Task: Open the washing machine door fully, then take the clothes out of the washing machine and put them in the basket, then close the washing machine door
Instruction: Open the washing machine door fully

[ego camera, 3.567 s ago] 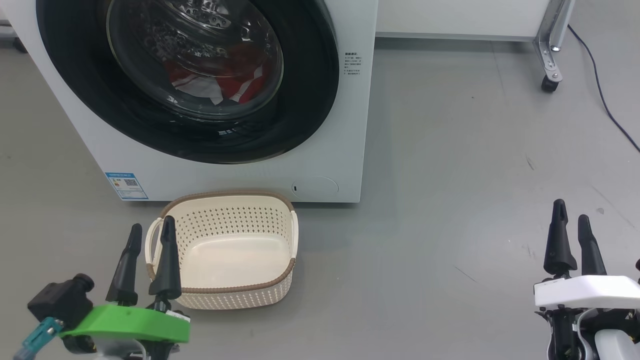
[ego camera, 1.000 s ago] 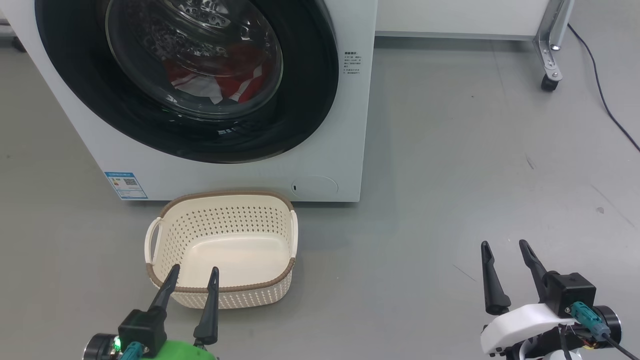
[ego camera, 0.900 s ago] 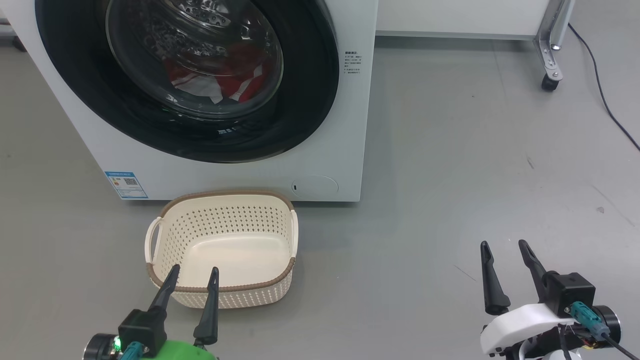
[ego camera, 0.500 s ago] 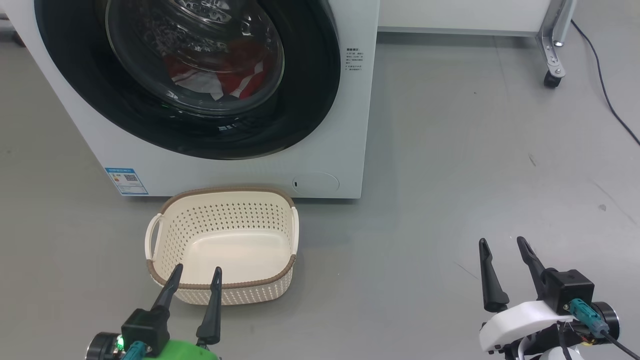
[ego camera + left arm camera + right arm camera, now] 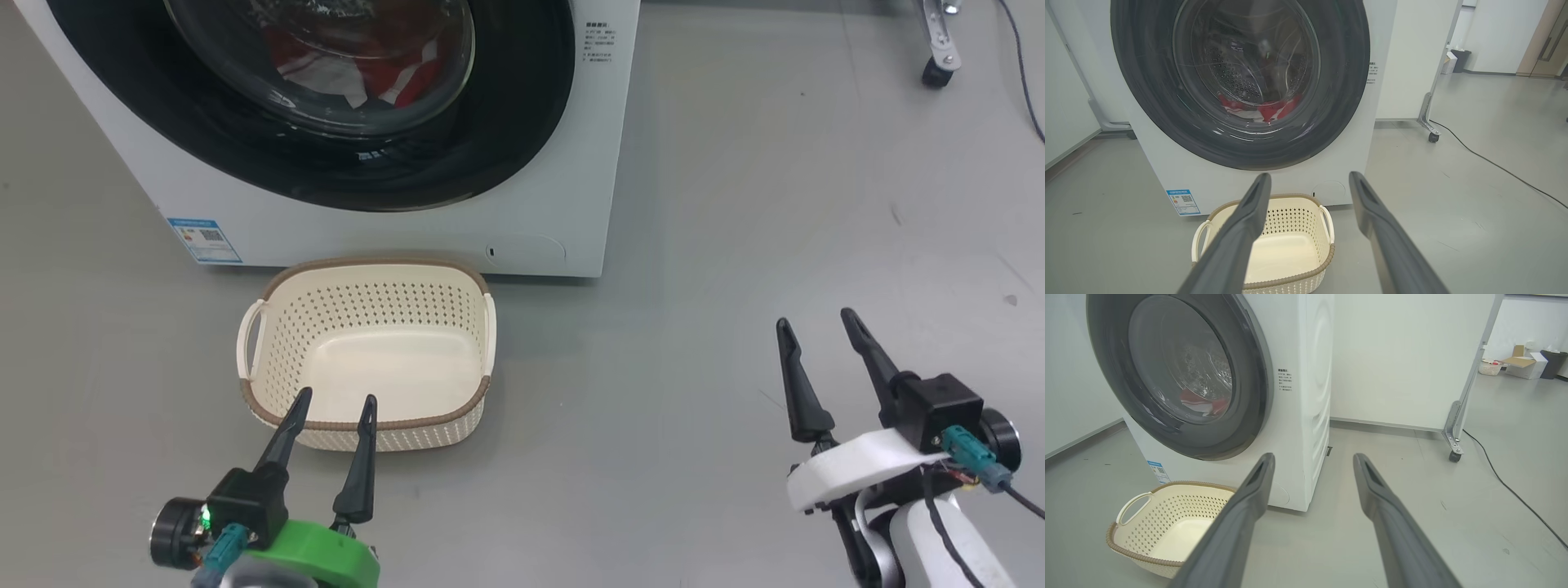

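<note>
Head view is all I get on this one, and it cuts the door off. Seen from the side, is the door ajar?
Observer: No. In the right wrist view the washing machine door lies flush against the front of the washing machine; no gap shows along its right edge.
Operator: What stands beyond its right side?
Observer: A white panel on a metal leg with a castor.
Operator: And the load?
Observer: In the left wrist view the clothes lie low in the drum; its perforated wall is bare above them.
</note>
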